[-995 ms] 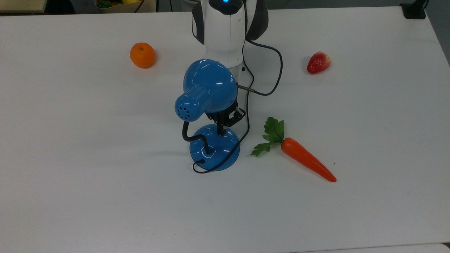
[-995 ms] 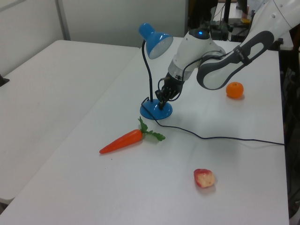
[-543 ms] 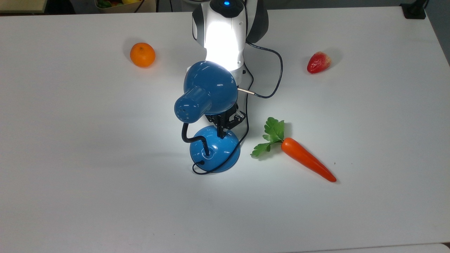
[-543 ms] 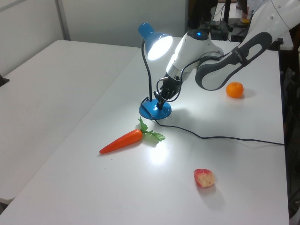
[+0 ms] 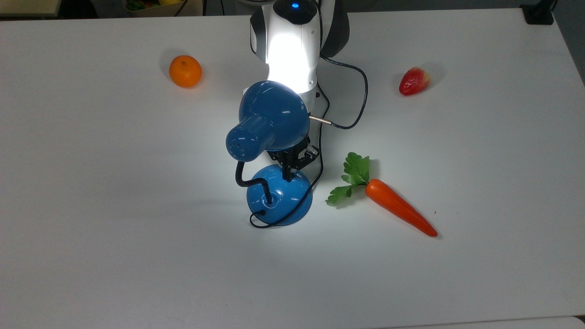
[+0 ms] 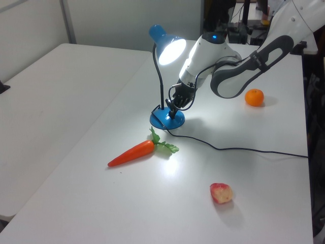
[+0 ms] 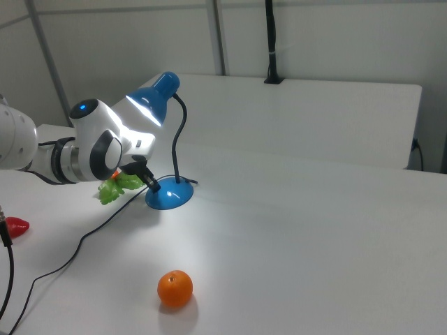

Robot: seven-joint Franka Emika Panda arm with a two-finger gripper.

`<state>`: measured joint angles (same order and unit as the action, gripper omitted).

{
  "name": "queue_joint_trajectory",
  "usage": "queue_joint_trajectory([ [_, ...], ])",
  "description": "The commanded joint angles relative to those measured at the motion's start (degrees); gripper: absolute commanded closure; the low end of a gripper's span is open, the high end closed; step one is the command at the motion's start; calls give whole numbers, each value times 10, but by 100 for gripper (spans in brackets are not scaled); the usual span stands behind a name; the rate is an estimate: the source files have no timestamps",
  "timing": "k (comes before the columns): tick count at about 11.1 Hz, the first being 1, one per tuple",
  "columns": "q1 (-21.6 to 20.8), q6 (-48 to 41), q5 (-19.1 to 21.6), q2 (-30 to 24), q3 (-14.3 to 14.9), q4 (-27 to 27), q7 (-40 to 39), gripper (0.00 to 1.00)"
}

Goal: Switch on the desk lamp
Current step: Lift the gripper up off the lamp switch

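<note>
Light pours from the lamp (image 5: 267,119) onto the white arm and the table (image 5: 91,228), so by the look of it the job is as good as done. Going left to right across the top view: an orange (image 5: 185,71) sits well off toward the far left, the lamp stands mid-table with its blue shade tipped toward the robot, a carrot (image 5: 400,206) lies just to the right of the base with its green top pointing at it, and a strawberry (image 5: 414,81) rests far right. The gripper (image 5: 289,172) comes down under the shade, its dark tip touching the upper slope of the domed base (image 5: 279,198) on the robot's side, where I'd judge the switch sits. The fingers are together, though the shade and the black hardware partly hide that. In the left view the gripper (image 6: 174,108) is planted on the base, the neck rising just to the left view's left of it. In the right view the gripper (image 7: 151,183) meets the base's left edge. What matters next: the base lies directly beneath the tip, the neck and shade crowd close above, so my guess is a clean retreat means lifting back toward the robot, clear of the shade and the black cord (image 5: 320,151) beside it.
</note>
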<state>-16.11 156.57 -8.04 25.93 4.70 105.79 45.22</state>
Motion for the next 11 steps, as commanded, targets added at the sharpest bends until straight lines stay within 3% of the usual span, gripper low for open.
queue_joint_trajectory([
  [1,-6,7,-16,-44,9,47,16,93],
  [6,-4,-2,-17,-153,8,147,7,93],
  [10,23,-180,-2,-249,5,149,-74,90],
  [11,28,-212,23,-263,6,145,-104,89],
])
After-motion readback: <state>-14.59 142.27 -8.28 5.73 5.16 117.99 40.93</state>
